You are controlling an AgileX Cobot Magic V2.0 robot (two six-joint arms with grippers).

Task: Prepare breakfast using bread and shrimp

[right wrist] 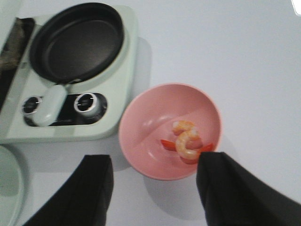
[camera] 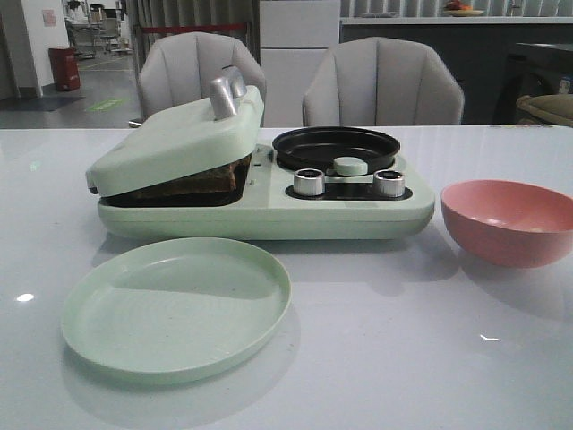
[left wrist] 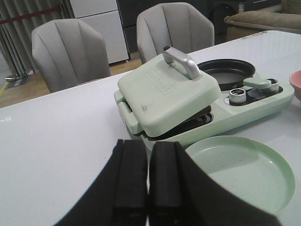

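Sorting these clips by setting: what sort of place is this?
Probably an office or lab staged as a dining area: a white table with a breakfast maker, two grey chairs behind, and a red bin in an open room.

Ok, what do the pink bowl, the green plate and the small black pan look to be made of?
Pink bowl: likely plastic or melamine, matte with a soft sheen.
Green plate: seemingly the same kind of matte plastic, faintly speckled.
Black pan: probably nonstick-coated metal, dark and smooth with dull reflections; it can't be confirmed by sight.
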